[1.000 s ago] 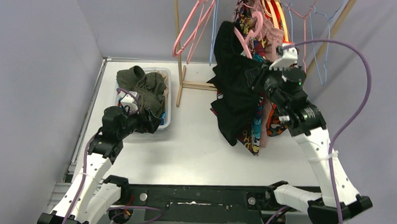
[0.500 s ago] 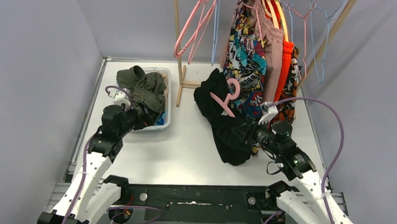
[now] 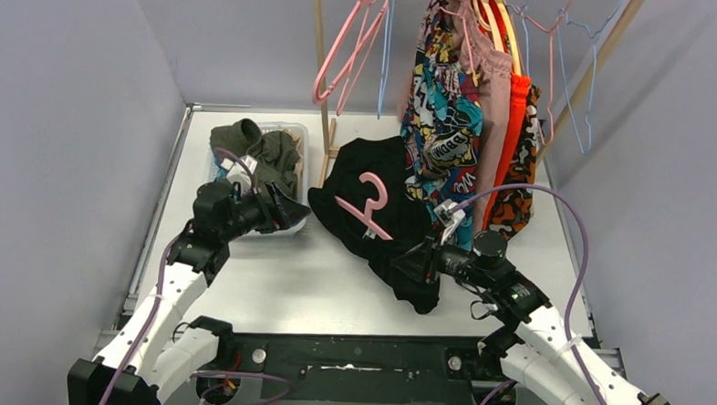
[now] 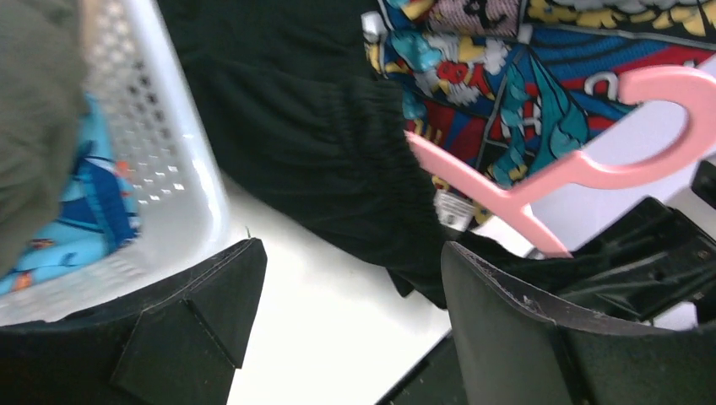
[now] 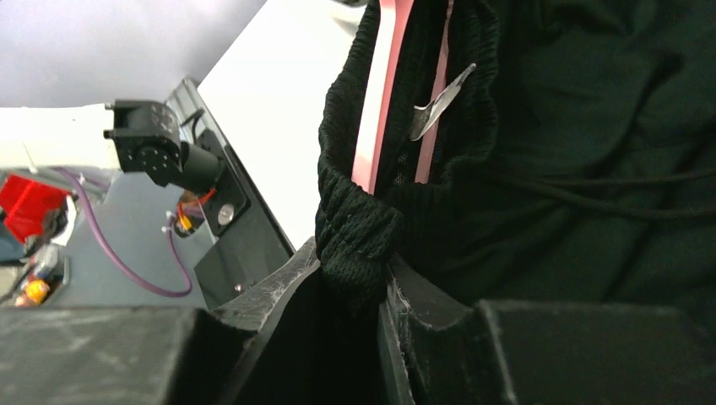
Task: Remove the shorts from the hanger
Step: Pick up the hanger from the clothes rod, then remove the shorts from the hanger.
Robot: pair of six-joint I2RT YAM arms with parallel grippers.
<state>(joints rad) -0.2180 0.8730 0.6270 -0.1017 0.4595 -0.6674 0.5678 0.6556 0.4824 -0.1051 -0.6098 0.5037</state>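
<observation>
Black shorts are held up over the table, still on a pink hanger. My right gripper is shut on their ribbed waistband, beside the hanger's bar and a white fabric label. My left gripper stands open with nothing in it, just left of the shorts. In the left wrist view the black shorts and pink hanger lie beyond the left gripper. More shorts hang on the rack: comic-print, dusty pink, orange and orange-black patterned.
A white basket holding olive green shorts and a teal printed pair stands at the left, right behind my left gripper. Empty pink hangers hang from the wooden rack. Grey walls close both sides.
My right gripper has carried the black shorts and pink hanger down off the rack to above the table, leftward. My left gripper has turned slightly right, still by the basket.
</observation>
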